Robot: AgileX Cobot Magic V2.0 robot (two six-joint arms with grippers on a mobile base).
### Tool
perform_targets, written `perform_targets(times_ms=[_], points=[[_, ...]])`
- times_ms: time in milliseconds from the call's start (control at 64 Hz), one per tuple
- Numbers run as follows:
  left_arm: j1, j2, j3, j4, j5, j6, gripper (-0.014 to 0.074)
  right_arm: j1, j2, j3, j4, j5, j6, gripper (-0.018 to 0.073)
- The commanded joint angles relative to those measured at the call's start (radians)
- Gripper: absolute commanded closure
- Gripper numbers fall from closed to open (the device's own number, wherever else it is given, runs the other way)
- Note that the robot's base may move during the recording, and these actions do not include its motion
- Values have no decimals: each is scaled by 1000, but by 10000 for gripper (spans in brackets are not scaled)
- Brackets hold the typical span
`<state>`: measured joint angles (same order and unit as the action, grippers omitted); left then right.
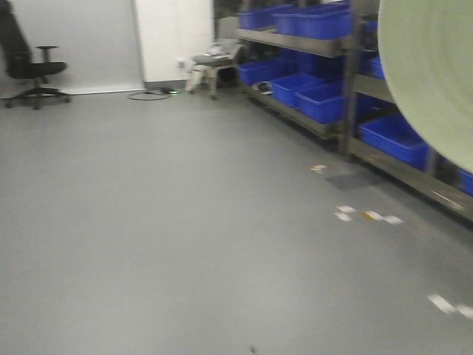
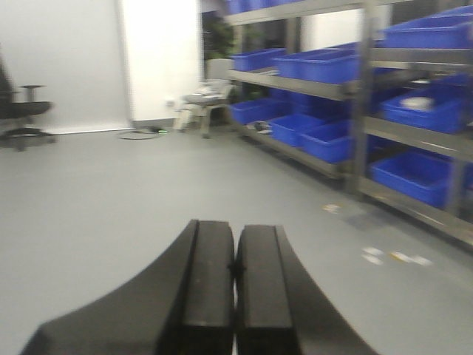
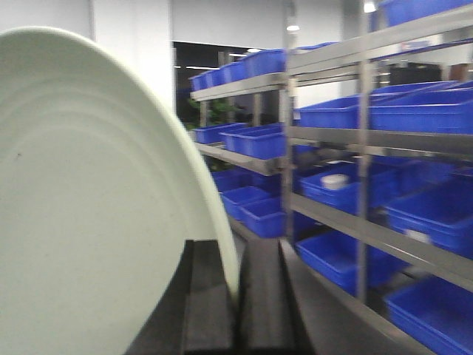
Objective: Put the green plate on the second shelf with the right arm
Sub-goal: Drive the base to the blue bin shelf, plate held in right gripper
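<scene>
In the right wrist view: plate (image 3: pixel 96 207) stands on edge and fills the left half of the frame. Its lower rim runs down into the right hand (image 3: pixel 238 296), whose two fingers pinch that rim between them. The plate's body spreads up and to the left of the hand. Plate is held in the air, on no shelf. Rack (image 3: pixel 360 133) with blue bins (image 3: pixel 325 259) lies beyond, to the right. Left hand (image 2: pixel 235 270): fingers pressed together, nothing between them, above the grey floor (image 2: pixel 111 192). Chair (image 1: pixel 29 70) at far left, by the wall.
</scene>
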<state>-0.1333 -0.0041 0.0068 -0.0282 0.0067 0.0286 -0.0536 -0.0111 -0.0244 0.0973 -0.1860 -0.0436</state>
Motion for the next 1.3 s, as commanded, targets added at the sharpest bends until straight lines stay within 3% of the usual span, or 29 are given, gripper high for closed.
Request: perform_targets(times_ms=[0,1280], points=[[-2,-17,40,-6,-83,-2,466,-1,-4,-33,6,-107,5,505],[-2,-17,40,-6,-83,-2,466,-1,-4,-33,6,-107,5,506]])
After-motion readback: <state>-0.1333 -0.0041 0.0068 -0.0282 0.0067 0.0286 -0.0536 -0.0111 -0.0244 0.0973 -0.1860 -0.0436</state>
